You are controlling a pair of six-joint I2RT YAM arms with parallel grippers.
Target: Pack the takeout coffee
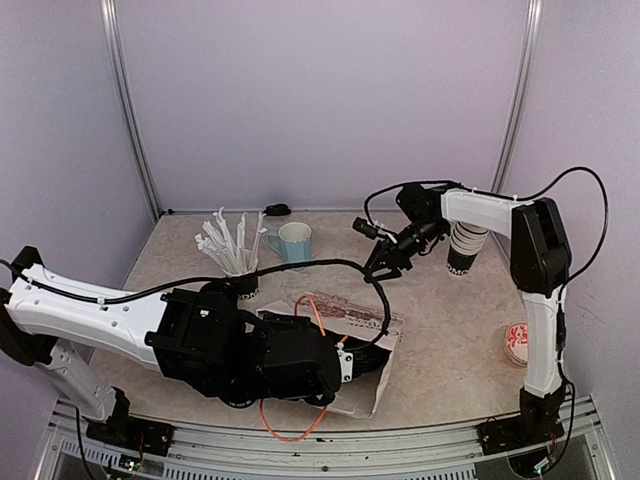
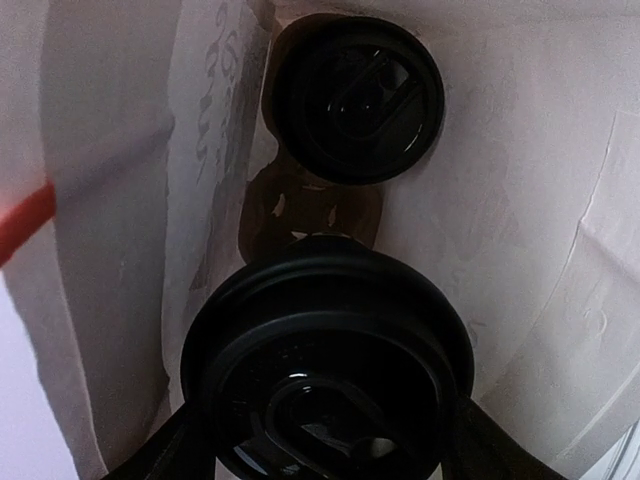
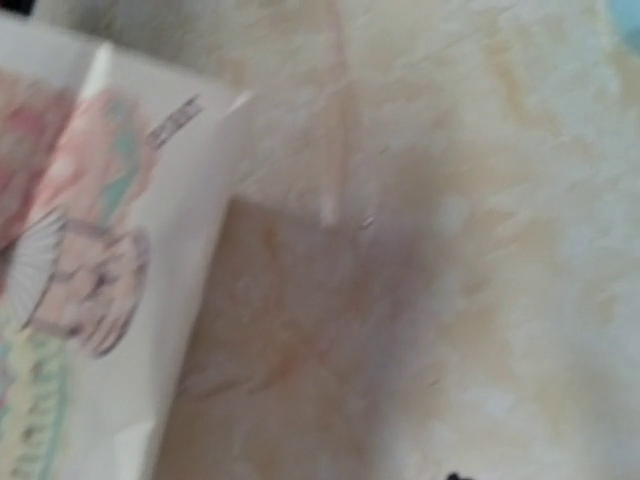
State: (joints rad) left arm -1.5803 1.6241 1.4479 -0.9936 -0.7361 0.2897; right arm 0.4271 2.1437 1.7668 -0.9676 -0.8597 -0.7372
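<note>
Two takeout coffee cups with round black lids lie inside the white paper bag (image 2: pixel 520 200). In the left wrist view the far lid (image 2: pixel 355 95) rests deep in the bag. The near lid (image 2: pixel 325 340) fills the lower frame, and my left gripper (image 2: pixel 325 445) is shut on that cup, one dark finger (image 2: pixel 165 450) pressing each side. From above, the left arm reaches into the bag (image 1: pixel 372 322) and its fingers are hidden. My right gripper (image 1: pixel 386 264) hovers above the bag's far edge holding nothing; its jaws are open, but how far apart they stand is unclear.
A stack of black paper cups (image 1: pixel 465 250) stands behind the right arm. A light blue mug (image 1: pixel 294 241) and a black cup of white sticks (image 1: pixel 235 262) sit at the back. A small red-patterned disc (image 1: pixel 517 341) lies far right. An orange cord (image 1: pixel 290 432) loops by the bag.
</note>
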